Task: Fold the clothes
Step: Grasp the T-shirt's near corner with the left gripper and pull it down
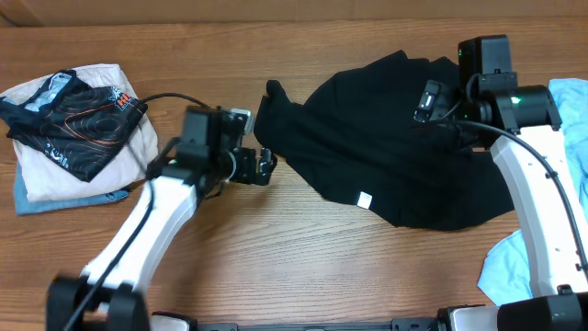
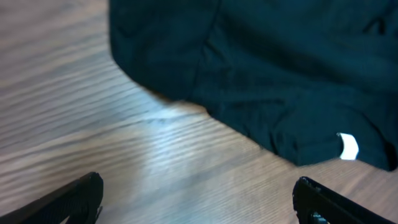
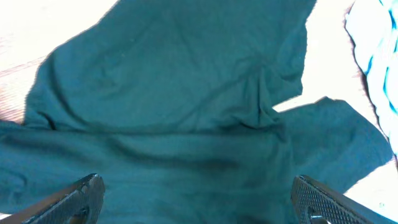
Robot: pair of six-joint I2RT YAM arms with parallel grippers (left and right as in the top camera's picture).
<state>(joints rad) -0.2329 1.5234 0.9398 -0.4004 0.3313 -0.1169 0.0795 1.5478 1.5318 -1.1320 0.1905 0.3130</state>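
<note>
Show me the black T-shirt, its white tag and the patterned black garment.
black T-shirt (image 1: 404, 156), overhead view, middle of body
white tag (image 2: 348, 147), left wrist view, tag's face
patterned black garment (image 1: 81, 127), overhead view, its centre

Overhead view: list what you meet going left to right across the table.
Patterned black garment on a pale stack → left gripper → black T-shirt → light blue cloth at the right edge.
</note>
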